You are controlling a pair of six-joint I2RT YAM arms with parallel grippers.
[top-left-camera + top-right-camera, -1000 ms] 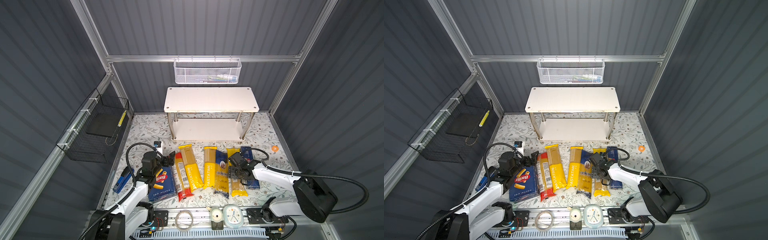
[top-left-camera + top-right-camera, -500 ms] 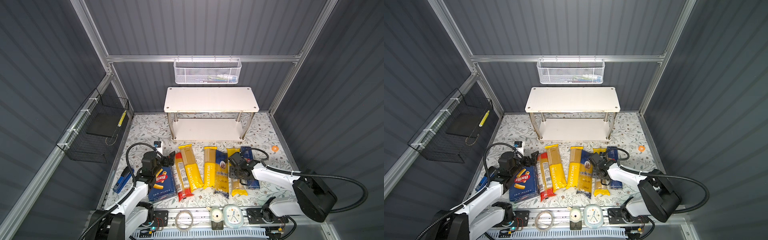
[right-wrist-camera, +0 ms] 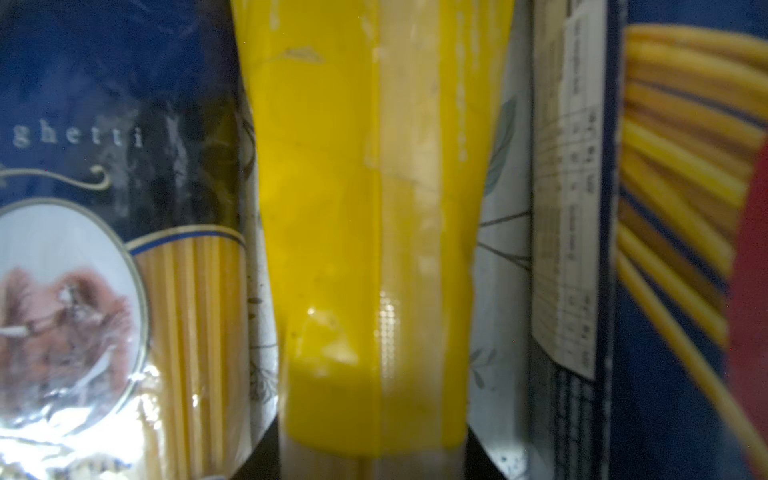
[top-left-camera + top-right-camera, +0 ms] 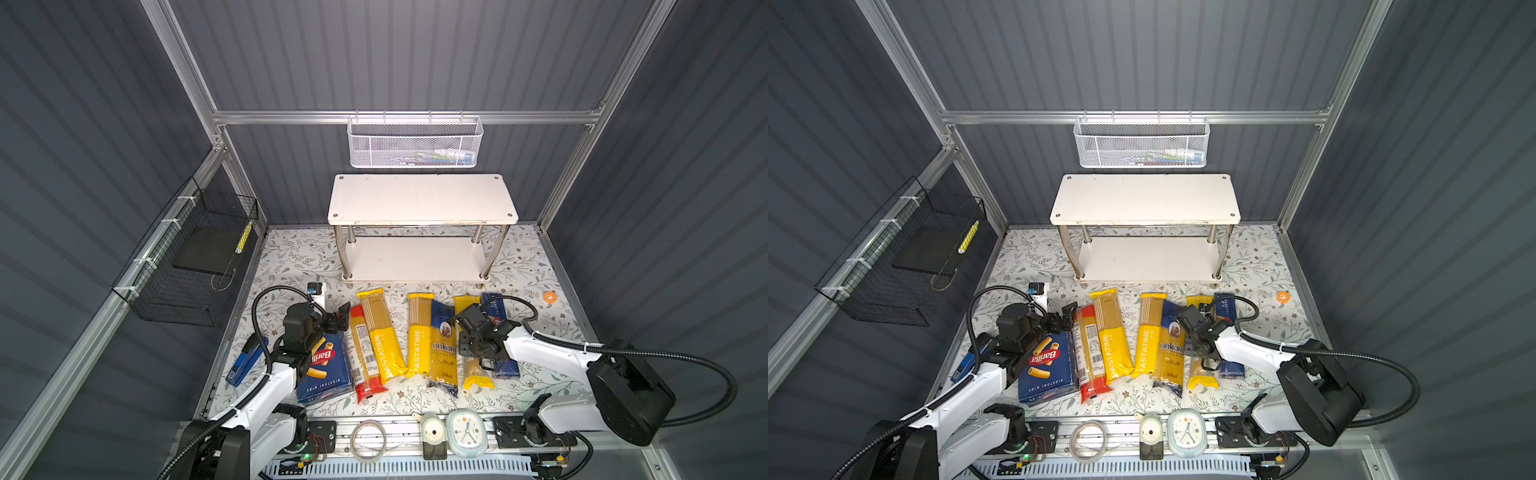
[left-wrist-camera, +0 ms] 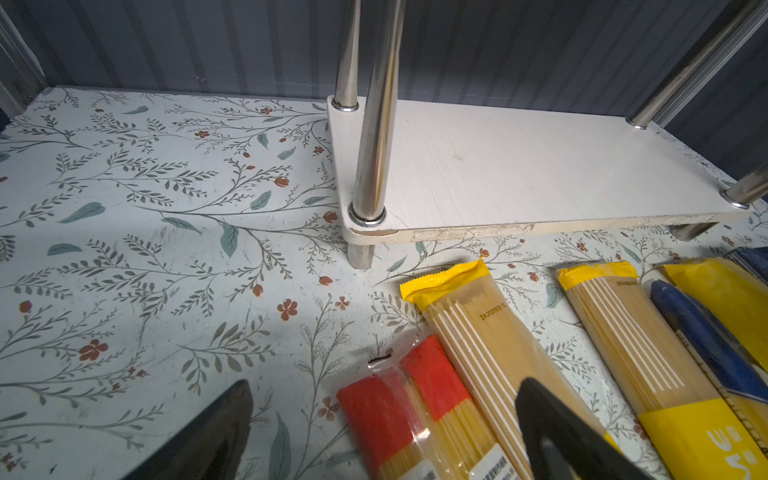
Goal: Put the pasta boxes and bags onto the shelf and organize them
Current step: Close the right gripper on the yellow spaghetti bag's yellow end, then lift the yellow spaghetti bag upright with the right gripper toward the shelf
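Right pincer (image 4: 473,345): jaws close-set, pinching yellow-ended clear spaghetti bag (image 4: 477,378) across its width. Bag flat on floral bench (image 4: 291,266), long axis pointing at white two-tier shelf (image 4: 419,257) straight ahead. Right arm nearer.

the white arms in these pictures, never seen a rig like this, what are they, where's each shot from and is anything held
They are two robot arms, each ending in a two-fingered hand. Two pictures look down from overhead cameras set side by side; two come from cameras on the wrists. Five long pasta bags and two blue boxes lie on the floral table before a white shelf. The left hand is open, holding nothing. The right hand pinches the yellow-ended bag, which lies on the table.
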